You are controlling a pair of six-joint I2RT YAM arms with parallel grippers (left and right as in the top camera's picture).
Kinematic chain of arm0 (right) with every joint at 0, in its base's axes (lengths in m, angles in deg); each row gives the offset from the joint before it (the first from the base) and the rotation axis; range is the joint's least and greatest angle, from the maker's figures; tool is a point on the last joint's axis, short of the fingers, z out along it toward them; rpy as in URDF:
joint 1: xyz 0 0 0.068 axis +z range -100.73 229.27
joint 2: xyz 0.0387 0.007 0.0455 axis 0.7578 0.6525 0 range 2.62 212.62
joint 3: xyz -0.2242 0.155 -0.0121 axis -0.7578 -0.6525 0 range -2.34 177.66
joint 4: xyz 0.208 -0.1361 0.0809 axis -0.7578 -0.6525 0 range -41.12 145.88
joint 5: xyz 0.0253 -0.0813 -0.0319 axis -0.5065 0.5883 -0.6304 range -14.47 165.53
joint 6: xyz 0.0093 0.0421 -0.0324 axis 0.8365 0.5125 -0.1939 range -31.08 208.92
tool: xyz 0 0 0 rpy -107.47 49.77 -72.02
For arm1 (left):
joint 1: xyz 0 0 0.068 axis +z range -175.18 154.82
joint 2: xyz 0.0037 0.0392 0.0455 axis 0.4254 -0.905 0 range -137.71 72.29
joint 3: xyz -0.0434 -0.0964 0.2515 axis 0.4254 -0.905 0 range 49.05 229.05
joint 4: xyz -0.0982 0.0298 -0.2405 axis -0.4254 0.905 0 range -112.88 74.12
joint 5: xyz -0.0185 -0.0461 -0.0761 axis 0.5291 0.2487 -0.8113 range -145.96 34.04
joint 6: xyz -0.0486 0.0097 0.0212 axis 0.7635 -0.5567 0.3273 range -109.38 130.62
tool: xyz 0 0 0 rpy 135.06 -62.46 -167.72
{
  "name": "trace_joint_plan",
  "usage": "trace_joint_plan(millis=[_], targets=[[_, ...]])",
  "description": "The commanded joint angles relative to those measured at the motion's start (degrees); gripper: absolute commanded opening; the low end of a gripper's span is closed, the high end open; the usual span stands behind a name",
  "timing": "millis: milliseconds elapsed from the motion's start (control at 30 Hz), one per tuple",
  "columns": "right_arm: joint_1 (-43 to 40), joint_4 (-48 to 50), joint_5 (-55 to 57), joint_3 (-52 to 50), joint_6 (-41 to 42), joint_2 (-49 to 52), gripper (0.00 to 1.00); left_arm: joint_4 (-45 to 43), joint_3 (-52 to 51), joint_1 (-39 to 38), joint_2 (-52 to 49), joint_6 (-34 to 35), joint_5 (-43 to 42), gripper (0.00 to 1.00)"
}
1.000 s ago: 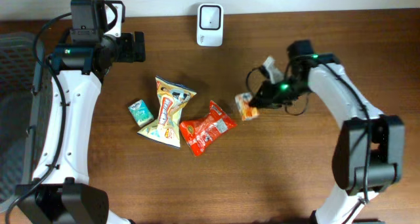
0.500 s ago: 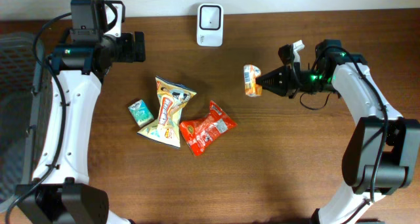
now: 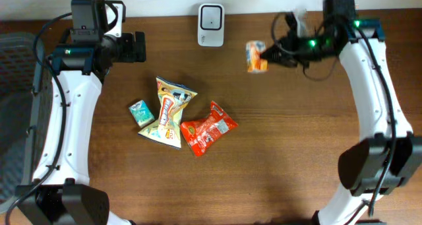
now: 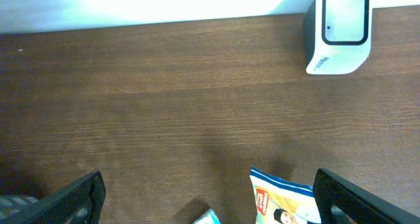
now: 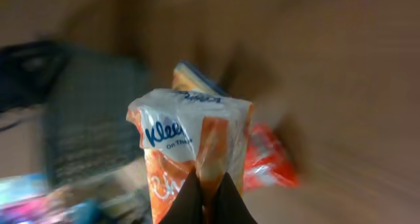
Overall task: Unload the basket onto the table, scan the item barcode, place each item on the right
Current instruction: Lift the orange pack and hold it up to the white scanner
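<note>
Op: Gripper status, R side first?

Obs: Yep, right gripper is clenched on the tissue pack. Per the wrist cam, the fingertips pinch the wrapper at the pack's near end. That view's blurry tho. The pack sticks out in front of the gripper and looks clear of the tabletop. It's up by the far edge, R of the scanner and apart from it.

Op: Left?

Obs: Idle. The left gripper is splayed wide w/ nothing in it, over the far-left corner.

Op: How's the pack gonna handle?

Obs: My guess: v. light, soft, squashy, i.e. paper inside thin film. The film's prob slick. A pinch on one end lets the body swing or twist when the wrist turns. Not fragile, so a drop would only cost a re-pick.

Op: Better hold?

Obs: IMO across the body, on the narrow sides. Enough squeeze to dent it, not crumple it, so the printed faces are flat & uncovered. I can't see a barcode in any view, so no idea which face has to point at the scanner window.

Op: Other stuff nearby?

Obs: The yellow snack bag, red snack bag and small teal pack lie mid-tabletop, well apart from the tissue pack. There's a dark basket at the left edge.
</note>
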Motion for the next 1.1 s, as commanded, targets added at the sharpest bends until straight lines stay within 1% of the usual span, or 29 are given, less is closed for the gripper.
trace_joint_plan(millis=[0, 33, 100, 267, 333, 467, 600, 667, 700, 800, 900, 1067], targets=[[6.88, -0.92, 37.68, 12.09, 3.72, -1.97, 0.04, -0.09, 0.11, 0.37, -0.28, -0.92, 0.42, 0.99], [9.35, -0.11, 45.77, 14.05, 3.67, -1.97, 0.04, -0.09, 0.11, 0.37, -0.31, -0.92, 0.42, 0.99], [13.97, 3.28, 56.87, 14.69, 0.98, -1.95, 0.04, -0.09, 0.11, 0.35, -0.31, -0.92, 0.42, 0.99], [21.33, 13.73, 71.84, 14.64, -7.37, 3.23, 0.04, -0.09, 0.11, 0.35, -0.28, -0.92, 0.42, 0.99], [23.58, 22.03, 76.87, 14.64, -13.49, 7.74, 0.04, -0.09, 0.11, 0.35, -0.31, -0.92, 0.42, 0.99], [25.22, 34.88, 78.42, 14.64, -26.56, 15.45, 0.04, -0.09, 0.11, 0.35, -0.31, -0.92, 0.42, 0.99], [25.92, 49.0, 78.47, 14.64, -43.63, 24.72, 0.04, -0.09, 0.11, 0.35, -0.31, -0.92, 0.42, 0.99], [26.25, 54.27, 78.44, 14.64, -50.34, 28.17, 0.04, -0.09, 0.11, 0.35, -0.31, -0.92, 0.42, 0.99], [26.43, 56.26, 78.42, 14.64, -51.91, 29.4, 0.04, -0.09, 0.11, 0.37, -0.31, -0.92, 0.42, 0.99], [27.06, 60.67, 78.34, 14.64, -52.61, 32.54, 0.04, -0.09, 0.11, 0.35, -0.31, -0.92, 0.42, 0.99], [27.39, 61.44, 77.75, 14.64, -56.46, 34.6, 0.04, -0.09, 0.11, 0.35, -0.31, -0.92, 0.42, 0.99], [27.45, 61.57, 77.75, 14.6, -56.85, 34.86, 0.04, -0.09, 0.11, 0.35, -0.31, -0.92, 0.39, 0.99]])
